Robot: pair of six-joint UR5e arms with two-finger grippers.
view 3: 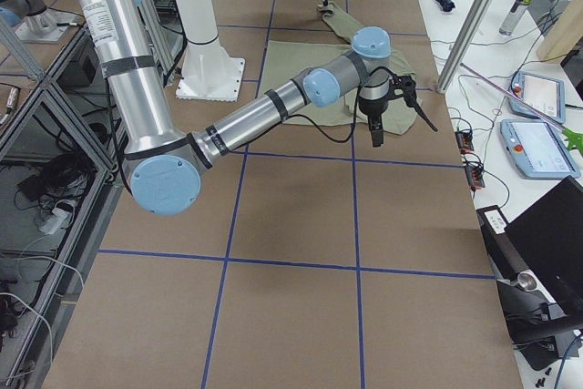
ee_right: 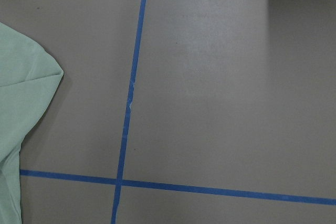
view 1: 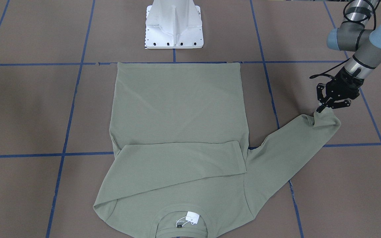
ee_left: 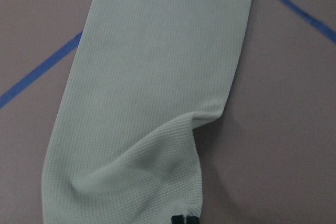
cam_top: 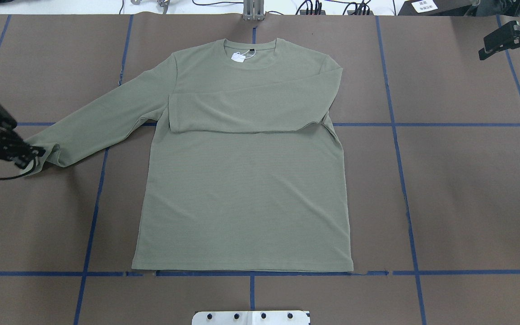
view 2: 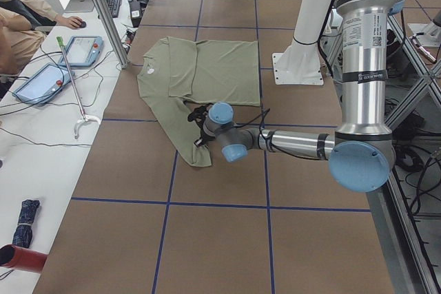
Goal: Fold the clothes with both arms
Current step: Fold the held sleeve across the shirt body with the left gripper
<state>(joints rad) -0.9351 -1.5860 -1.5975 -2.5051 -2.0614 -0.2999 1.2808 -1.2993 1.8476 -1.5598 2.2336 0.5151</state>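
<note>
A green long-sleeved shirt (cam_top: 242, 189) lies flat on the brown surface (cam_top: 458, 189). Its hem is toward the robot's white base (view 1: 174, 26) and its collar (cam_top: 250, 45) is on the far side, with a white tag (cam_top: 240, 56) inside the neck. The sleeve on the robot's right side (cam_top: 246, 108) is folded across the chest, its end reaching the opposite armpit. The other sleeve (cam_top: 102, 117) stretches out diagonally over the blue tape lines (cam_top: 92, 225) toward the robot's left.

The left gripper (view 1: 321, 108) is at the end of that stretched sleeve, closed on the corner of the cuff (view 1: 324, 120). The cloth there is pinched and drawn up a little, and the left wrist view shows it bunched toward the black fingertips (ee_left: 185, 219) at the bottom edge.

The right gripper (cam_top: 515, 45) hangs well apart from the shirt, off to the robot's right and toward the far edge of the surface. Its fingers are spread wide and it holds nothing. Its wrist view looks down on bare surface and tape, with only an edge of the shirt at the left side.
</note>
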